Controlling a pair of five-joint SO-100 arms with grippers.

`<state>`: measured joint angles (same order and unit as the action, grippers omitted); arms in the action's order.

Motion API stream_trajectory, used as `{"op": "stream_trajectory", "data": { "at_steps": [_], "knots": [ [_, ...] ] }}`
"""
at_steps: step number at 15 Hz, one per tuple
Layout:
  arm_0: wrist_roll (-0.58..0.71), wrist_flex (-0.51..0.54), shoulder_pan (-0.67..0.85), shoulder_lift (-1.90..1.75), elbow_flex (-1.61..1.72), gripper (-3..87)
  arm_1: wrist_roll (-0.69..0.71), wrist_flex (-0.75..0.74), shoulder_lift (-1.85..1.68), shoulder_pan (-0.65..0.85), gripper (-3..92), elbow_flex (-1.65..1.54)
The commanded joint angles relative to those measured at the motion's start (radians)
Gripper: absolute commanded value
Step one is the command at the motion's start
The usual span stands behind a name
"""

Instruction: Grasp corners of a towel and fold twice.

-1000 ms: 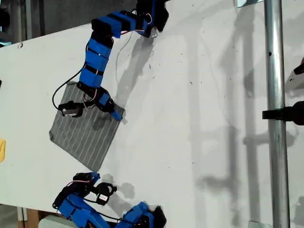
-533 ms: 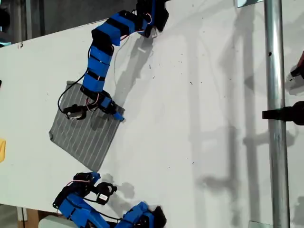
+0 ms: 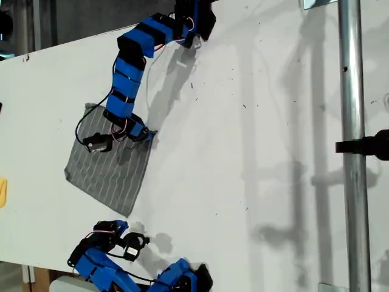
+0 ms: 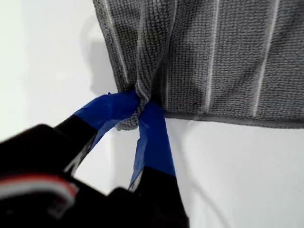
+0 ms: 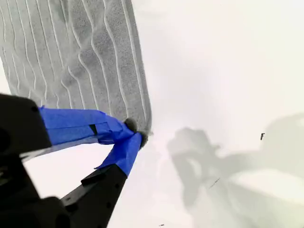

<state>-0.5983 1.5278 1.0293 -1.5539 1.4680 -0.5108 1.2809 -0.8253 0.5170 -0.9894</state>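
A small square grey towel (image 3: pixel 109 167) of soft fabric with thin pale stripes is found flat on the white table (image 3: pixel 255 152), towards the exterior view's left, set as a diamond with one corner pointing to each side. My first gripper (image 3: pixel 124 226) is located at the towel's lower corner in the exterior view. In the first wrist view its blue-taped jaws (image 4: pixel 140 107) are seen closed on that corner (image 4: pixel 127 124), with the fabric (image 4: pixel 213 57) gathered into a ridge between them and the hem running off straight to one side. My second gripper (image 3: pixel 148 136) is located at the corner nearest the exterior view's right. In the second wrist view its blue-taped jaws (image 5: pixel 133 134) are seen pressed together on the very tip of that corner (image 5: pixel 144 133), and the cloth (image 5: pixel 80 61) beyond is rippled, its stripes wavy. The remainder of the towel is observed lying on the table between the two grippers. A small yellow object (image 3: pixel 2 191) is noted at the exterior view's left edge, well apart from the towel. An upright metal pole (image 3: pixel 349 152) is noted at the exterior view's right.
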Motion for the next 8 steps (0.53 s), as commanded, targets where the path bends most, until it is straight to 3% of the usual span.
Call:
{"op": "stream_trajectory", "data": {
  "at_steps": [1,8],
  "knots": [
    [-0.017,0.005,-0.038,-0.021,-0.069,-2.6,-0.025,0.026,-0.114,-0.071,-0.3,-0.091],
    [-0.098,0.046,-0.244,-0.150,-0.051,-2.6,-0.215,0.026,-0.535,-0.265,-0.3,-0.512]
  ]
}}
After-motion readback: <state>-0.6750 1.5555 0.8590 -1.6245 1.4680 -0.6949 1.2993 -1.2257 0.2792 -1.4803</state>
